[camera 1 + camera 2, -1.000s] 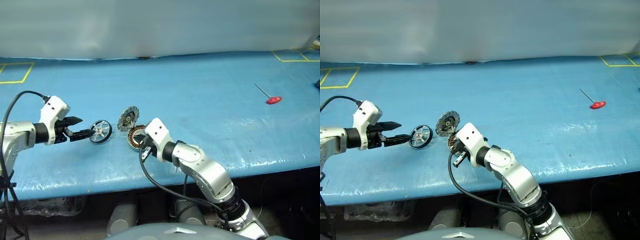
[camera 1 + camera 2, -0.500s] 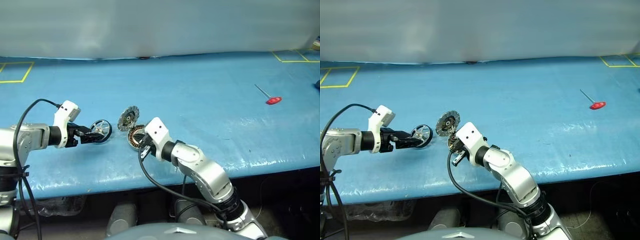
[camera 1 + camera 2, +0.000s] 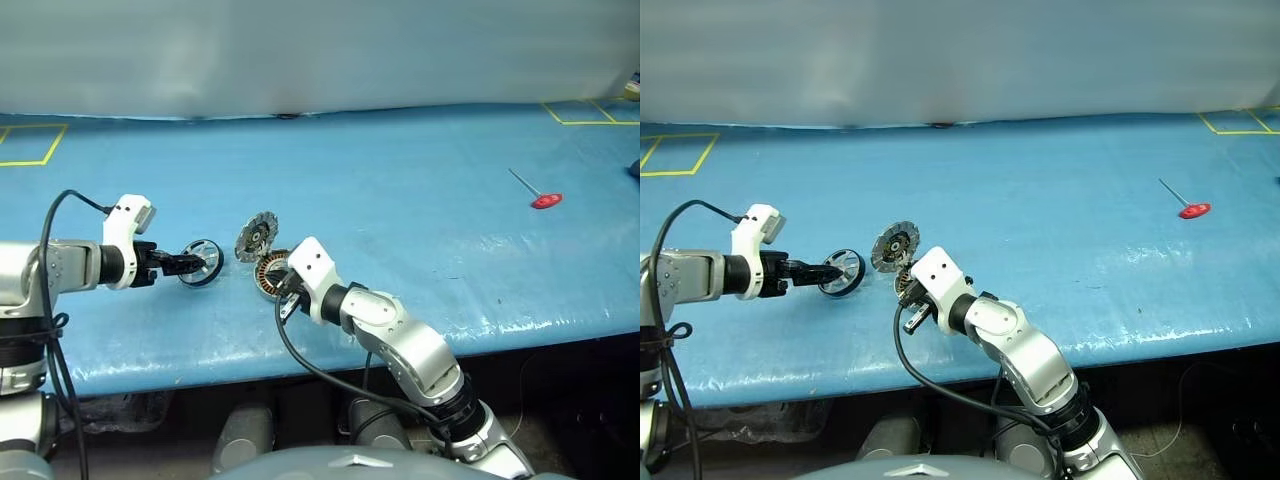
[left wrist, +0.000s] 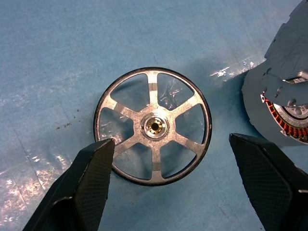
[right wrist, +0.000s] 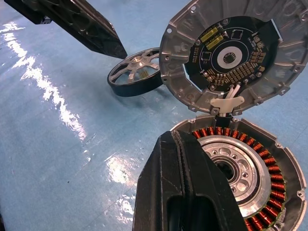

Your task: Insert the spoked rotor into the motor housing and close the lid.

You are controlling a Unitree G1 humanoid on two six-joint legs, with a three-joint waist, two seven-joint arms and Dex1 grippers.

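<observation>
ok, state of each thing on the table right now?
spoked rotor: tilted on the table, between the open fingers, not in the housing
motor housing: empty, windings exposed
lid: open, standing up
left gripper: open
right gripper: shut, at the housing's rim
red-handled tool: lying apart, untouched

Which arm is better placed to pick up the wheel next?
The left. Its gripper has open fingers either side of the wheel on the table. The right gripper is shut, resting by the housing.

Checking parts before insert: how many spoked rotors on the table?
1. The spoked rotor lies tilted on the blue table, left of the motor housing, between the open left claw's fingers.
</observation>
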